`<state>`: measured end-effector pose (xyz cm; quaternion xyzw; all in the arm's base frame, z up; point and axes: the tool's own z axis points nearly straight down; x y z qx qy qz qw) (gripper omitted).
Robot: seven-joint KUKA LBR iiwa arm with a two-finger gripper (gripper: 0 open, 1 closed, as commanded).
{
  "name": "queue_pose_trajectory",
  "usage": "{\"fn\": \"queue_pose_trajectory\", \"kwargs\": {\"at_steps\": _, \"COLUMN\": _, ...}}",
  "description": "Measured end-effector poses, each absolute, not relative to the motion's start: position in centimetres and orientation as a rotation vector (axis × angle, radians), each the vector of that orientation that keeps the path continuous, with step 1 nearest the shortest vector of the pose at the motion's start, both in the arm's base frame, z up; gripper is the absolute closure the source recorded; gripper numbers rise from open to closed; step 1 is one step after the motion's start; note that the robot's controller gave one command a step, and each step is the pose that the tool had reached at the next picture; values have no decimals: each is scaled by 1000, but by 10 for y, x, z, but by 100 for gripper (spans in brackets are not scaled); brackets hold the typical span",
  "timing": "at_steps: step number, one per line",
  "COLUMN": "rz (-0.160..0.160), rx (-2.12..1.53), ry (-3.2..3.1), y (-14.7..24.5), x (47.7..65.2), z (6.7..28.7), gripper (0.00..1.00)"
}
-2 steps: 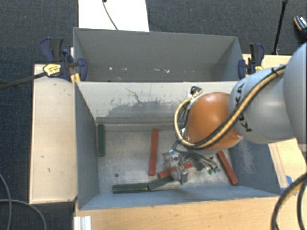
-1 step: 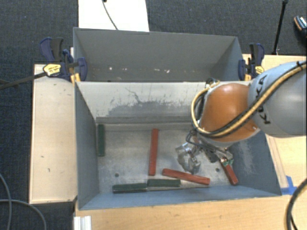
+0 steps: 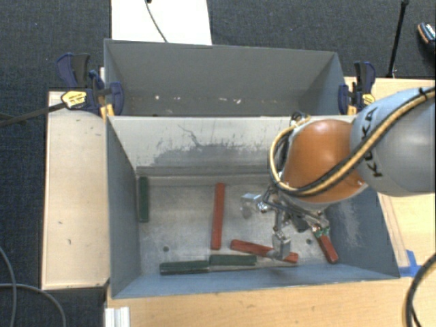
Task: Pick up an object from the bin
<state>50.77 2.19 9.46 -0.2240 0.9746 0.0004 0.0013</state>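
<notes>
Along the near wall of the bin [image 3: 124,203] lie two dark green sticks [image 3: 208,263], end to end. Just behind them is a long red stick [image 3: 253,247]. The gripper [image 3: 281,245] is low over its right part; contact and opening cannot be determined. A second red stick [image 3: 328,248] lies to the right. Farther back are a long red stick [image 3: 218,216] and, by the left wall, a green stick [image 3: 143,198].

The end effector [image 3: 279,245] hides parts of the near red stick [image 3: 245,246] and the right red stick [image 3: 330,251].
</notes>
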Motion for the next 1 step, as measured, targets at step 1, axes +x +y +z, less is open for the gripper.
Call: {"fn": "queue_pose_trajectory", "kwargs": {"at_steps": 1, "rz": 5, "rx": -765, "ry": 3047, "y": 72, "x": 497, "z": 69, "gripper": 0}}
